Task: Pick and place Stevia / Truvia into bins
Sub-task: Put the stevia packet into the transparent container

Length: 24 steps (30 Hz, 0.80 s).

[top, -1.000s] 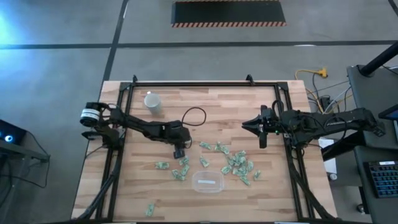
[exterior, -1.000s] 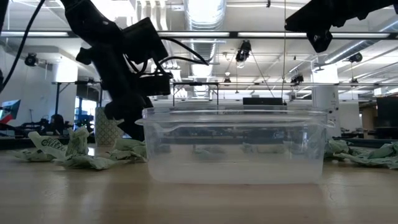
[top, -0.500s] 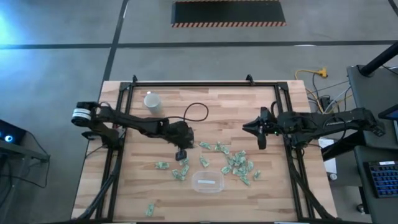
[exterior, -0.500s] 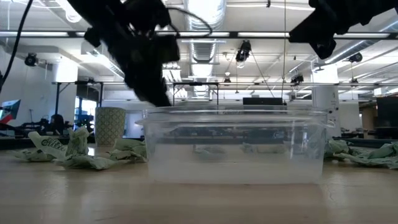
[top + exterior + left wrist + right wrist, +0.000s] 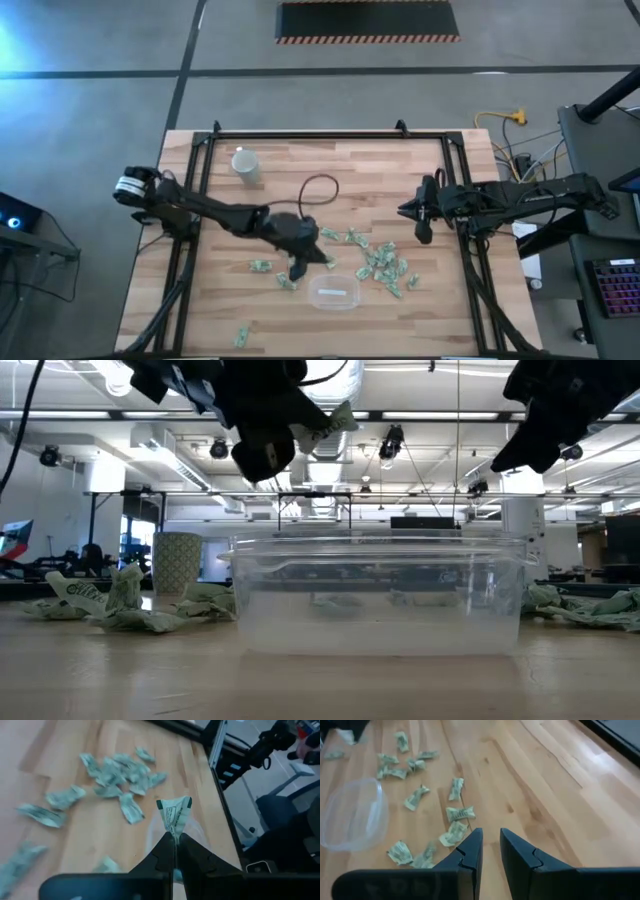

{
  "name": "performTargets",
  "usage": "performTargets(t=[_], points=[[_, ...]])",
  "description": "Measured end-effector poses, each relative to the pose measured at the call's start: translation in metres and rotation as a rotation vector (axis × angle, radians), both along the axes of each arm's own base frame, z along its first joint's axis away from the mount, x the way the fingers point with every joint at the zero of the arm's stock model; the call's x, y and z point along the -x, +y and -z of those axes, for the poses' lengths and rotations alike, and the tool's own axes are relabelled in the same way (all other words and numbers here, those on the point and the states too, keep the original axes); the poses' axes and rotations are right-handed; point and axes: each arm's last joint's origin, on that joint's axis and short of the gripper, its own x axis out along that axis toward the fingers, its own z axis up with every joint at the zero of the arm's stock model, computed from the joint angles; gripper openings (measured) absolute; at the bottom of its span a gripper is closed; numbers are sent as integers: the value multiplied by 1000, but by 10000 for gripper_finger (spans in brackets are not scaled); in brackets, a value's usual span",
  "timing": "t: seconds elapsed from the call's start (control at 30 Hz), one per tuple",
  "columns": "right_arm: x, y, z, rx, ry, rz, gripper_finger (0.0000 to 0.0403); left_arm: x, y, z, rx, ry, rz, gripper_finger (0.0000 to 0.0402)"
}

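My left claw (image 5: 175,836) has just snapped shut on one Stevia sachet (image 5: 174,815) and lifted it off the bench (image 5: 370,180); it hangs near the clear bin (image 5: 334,293), ready for release. My right claw (image 5: 490,845) waits, slightly parted.

Two dark, cable-looped jointed arms (image 5: 215,212)

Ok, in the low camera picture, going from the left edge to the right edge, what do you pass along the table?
Crumpled sachets → patterned cup → left pincer overhead, shut on a sachet → clear plastic bin → right pincer overhead → more sachets at the right edge.
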Motion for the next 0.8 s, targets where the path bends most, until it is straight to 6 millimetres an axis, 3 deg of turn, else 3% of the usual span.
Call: performTargets(t=[0.17,0.33,0.57,0.8], points=[[0,0,0,45,4,-33,59,-4,-36,3,-64,-7,-22,0],[0,0,0,47,3,-34,59,-7,-54,13,-125,40,-39,0],[0,0,0,62,7,-45,59,-17,-64,35,-141,120,4,12],[0,0,0,61,11,-47,59,-26,-69,46,-129,152,32,80]])
